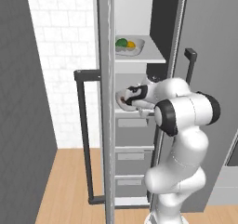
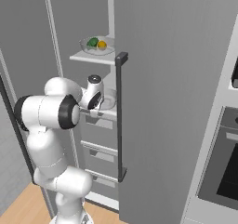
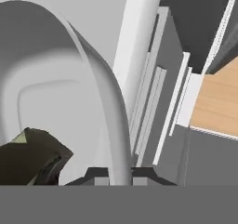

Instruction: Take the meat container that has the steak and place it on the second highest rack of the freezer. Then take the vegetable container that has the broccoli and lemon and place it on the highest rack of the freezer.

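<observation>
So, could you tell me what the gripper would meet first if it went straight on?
Probably the meat container itself: the gripper is shut on its rim, pointing down along its wall towards the freezer shelf.

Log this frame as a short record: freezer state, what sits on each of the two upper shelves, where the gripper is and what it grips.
freezer: door open, white shelves above grey drawers
highest rack: vegetable container with broccoli and lemon
second shelf: meat container, steak inside
gripper: at the second shelf, shut on the meat container's rim
arm: reaching into the freezer
</observation>
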Robot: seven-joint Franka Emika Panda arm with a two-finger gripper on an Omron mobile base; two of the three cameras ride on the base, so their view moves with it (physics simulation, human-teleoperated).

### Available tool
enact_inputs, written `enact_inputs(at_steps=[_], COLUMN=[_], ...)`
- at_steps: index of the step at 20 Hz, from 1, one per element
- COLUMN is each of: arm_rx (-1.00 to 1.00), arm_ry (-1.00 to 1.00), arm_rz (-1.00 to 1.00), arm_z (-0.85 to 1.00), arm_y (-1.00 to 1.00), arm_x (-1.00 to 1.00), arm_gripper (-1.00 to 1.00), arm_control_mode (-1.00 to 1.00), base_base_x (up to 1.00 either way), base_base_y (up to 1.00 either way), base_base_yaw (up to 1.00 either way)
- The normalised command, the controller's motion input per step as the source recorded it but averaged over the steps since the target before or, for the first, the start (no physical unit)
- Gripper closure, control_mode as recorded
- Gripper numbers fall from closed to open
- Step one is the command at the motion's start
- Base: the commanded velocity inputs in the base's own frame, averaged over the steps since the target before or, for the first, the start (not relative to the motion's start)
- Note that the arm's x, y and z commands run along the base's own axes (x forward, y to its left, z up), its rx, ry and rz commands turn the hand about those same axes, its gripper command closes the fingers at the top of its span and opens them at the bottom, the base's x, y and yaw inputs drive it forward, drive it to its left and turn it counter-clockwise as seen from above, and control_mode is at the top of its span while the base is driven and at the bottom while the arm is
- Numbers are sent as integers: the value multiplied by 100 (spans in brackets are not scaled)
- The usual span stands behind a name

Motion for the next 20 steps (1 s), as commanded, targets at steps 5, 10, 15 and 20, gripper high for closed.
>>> enact_inputs(at_steps=[5,10,15,20], arm_rx=[0,-2,-1,0], arm_ry=[4,5,2,-2], arm_rz=[-2,-7,-14,-12], arm_z=[-13,-19,-20,-1], arm_y=[0,2,5,7], arm_x=[55,57,35,0], arm_gripper=[100,100,-100,-100], arm_control_mode=[-100,-100,-100,-100], base_base_x=[0,0,0,0], base_base_y=[0,0,0,0], base_base_yaw=[0,0,0,0])
